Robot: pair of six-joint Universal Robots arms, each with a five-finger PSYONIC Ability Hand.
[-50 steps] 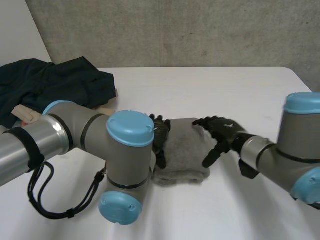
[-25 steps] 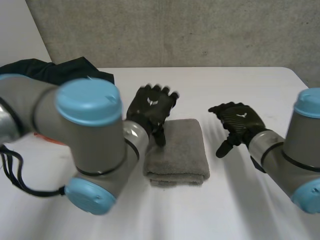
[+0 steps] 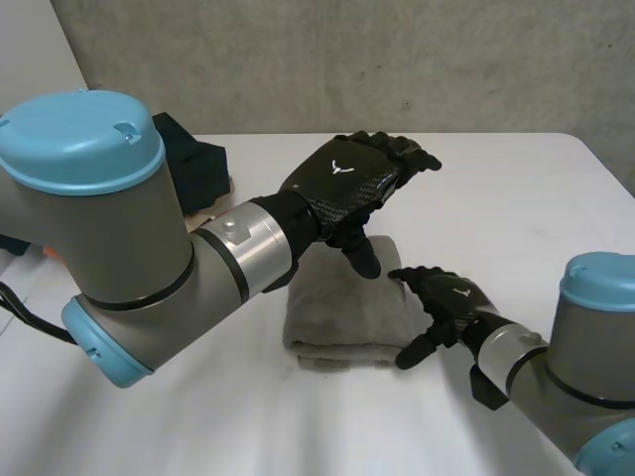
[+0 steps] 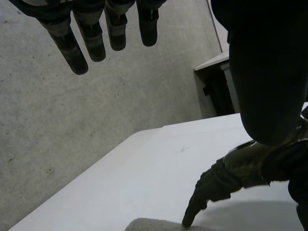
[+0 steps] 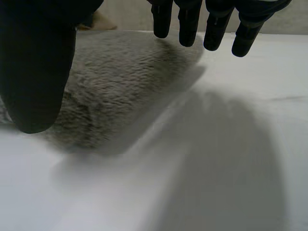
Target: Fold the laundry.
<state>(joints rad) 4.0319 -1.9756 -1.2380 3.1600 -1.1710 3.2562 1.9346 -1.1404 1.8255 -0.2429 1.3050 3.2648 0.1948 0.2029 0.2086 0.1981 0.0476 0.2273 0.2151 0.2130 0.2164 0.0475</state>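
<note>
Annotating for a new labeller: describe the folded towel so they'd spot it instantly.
On the white table, look below the raised left hand, beside the right hand. The folded towel lies there: a grey, fluffy rectangle, unlike the dark clothing at the table's far left.

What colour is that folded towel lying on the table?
Plain grey, with no pattern. The towel shows best in the head view.

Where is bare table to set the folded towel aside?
Bare table lies beyond the right robot hand, toward the far right corner, and in front of the towel. Crowded: dark clothes at far left; left robot hand above the towel.
</note>
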